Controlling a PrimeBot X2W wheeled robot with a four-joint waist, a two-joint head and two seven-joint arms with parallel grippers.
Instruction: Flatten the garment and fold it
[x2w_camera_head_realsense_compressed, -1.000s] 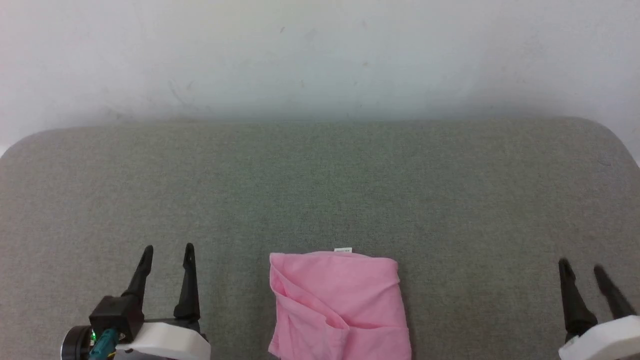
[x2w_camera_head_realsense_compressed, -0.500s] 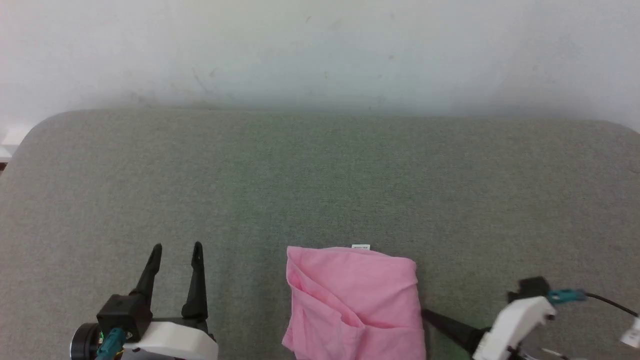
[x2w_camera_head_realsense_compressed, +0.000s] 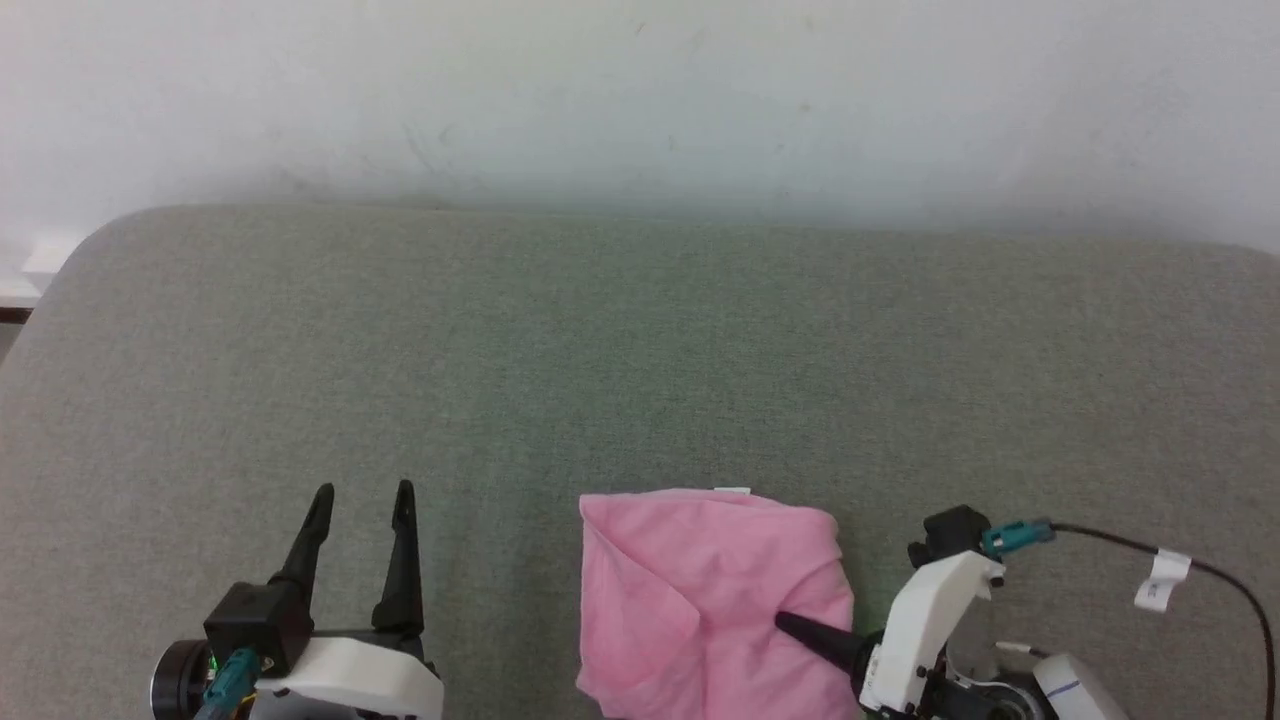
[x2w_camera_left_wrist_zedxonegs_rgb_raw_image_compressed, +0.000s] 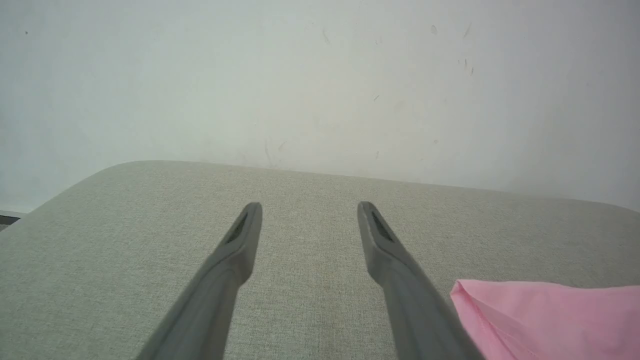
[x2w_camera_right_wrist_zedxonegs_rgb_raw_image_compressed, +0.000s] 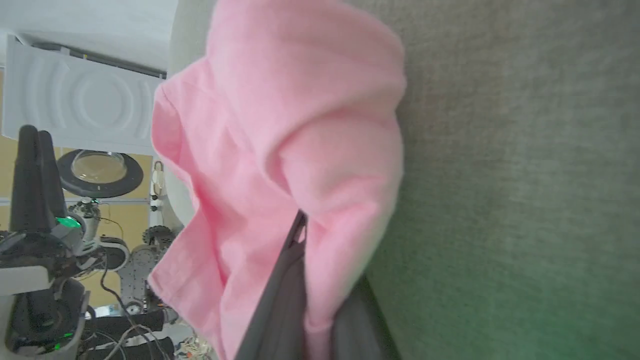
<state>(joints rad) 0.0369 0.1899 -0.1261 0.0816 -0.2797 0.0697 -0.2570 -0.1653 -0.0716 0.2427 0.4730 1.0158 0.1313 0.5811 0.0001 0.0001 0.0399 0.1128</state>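
Observation:
The pink garment (x2w_camera_head_realsense_compressed: 690, 590) lies folded in a rough rectangle near the front edge of the grey padded surface (x2w_camera_head_realsense_compressed: 640, 350), and its small white label (x2w_camera_head_realsense_compressed: 732, 490) peeks out at the far edge. My right gripper (x2w_camera_head_realsense_compressed: 787, 625) points sideways toward the left and is shut on the garment's right edge. In the right wrist view one finger lies on top of the garment (x2w_camera_right_wrist_zedxonegs_rgb_raw_image_compressed: 280, 125), the other is under it, and the cloth bulges up around them. My left gripper (x2w_camera_head_realsense_compressed: 363, 495) stands open to the garment's left, apart from it. The garment's corner (x2w_camera_left_wrist_zedxonegs_rgb_raw_image_compressed: 540, 315) shows beside its right finger.
A white wall (x2w_camera_head_realsense_compressed: 640, 100) rises behind the surface. A black cable with a white tag (x2w_camera_head_realsense_compressed: 1160, 582) trails from my right wrist. Past the surface's front edge, the right wrist view shows lab gear (x2w_camera_right_wrist_zedxonegs_rgb_raw_image_compressed: 95, 170) and my left gripper (x2w_camera_right_wrist_zedxonegs_rgb_raw_image_compressed: 30, 150).
My right gripper swung from the lower right to point left, reached the garment's right edge and closed on it, bunching that side. The camera also shifted a little. The left gripper stays put.

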